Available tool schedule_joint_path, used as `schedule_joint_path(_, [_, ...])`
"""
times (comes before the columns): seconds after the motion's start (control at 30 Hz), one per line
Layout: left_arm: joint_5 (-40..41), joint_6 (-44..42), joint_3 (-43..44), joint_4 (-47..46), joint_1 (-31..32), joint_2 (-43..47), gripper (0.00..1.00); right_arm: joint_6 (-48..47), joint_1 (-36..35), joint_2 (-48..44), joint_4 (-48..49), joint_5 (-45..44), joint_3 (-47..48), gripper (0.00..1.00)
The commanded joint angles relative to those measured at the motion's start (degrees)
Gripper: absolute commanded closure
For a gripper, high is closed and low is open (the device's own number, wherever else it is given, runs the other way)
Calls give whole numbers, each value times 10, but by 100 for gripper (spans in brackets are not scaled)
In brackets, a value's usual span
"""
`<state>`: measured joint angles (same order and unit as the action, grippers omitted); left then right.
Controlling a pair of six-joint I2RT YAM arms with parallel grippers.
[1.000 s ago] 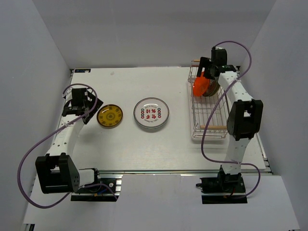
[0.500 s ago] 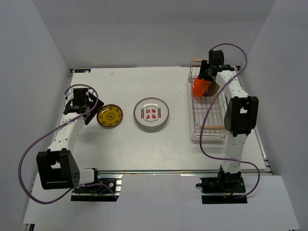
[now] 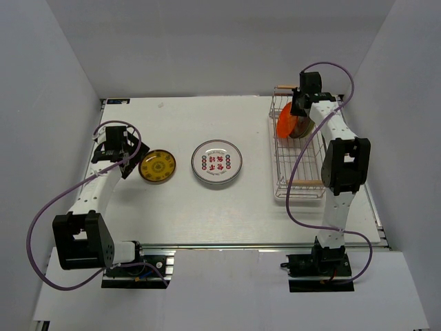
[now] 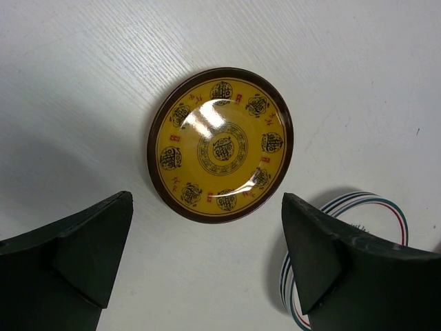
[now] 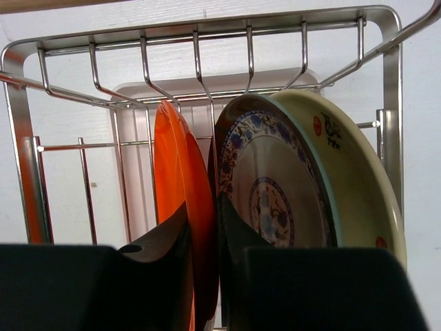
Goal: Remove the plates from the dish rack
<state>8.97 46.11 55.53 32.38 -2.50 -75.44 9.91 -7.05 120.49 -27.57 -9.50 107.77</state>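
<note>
The dish rack [image 3: 301,153], a silver wire basket, stands at the right. An orange-red plate [image 5: 173,165] stands on edge in it, next to a cream plate with a blue pattern [image 5: 296,186]. My right gripper [image 5: 204,227] is shut on the orange-red plate [image 3: 284,125], one finger on each face. The right gripper [image 3: 295,113] hangs over the rack's far end. A tan-yellow patterned plate [image 4: 220,145] lies flat on the table, and my left gripper [image 4: 207,200] stands open just above its near rim. From above, the left gripper [image 3: 129,160] sits left of that plate [image 3: 157,166].
A white plate with red motifs [image 3: 216,163] lies flat on the table's middle. The rack's wire wall [image 5: 207,31] rises just beyond the standing plates. The white plate's striped rim shows by the left gripper's right finger.
My right gripper has closed from wide open onto the orange-red plate in the rack. The left arm has shifted slightly and stays open.
</note>
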Motion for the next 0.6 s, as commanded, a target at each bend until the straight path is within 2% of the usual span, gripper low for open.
schedule_joint_path(0.0, [-5,-5,5,-10,1,1,2,-16,0,-10,-3,-6,32,84])
schedule_joint_path(0.13, [-6,-4,7,-7,1,0,2,-30,2,-30,-5,-12,34,94])
schedule_joint_path(0.23, [-4,-2,11,0,1,3,2,-38,0,-47,-10,-14,38,99])
schedule_joint_path(0.57, [-24,-4,16,0,1,35,2,-66,-2,-139,-26,-41,40,100])
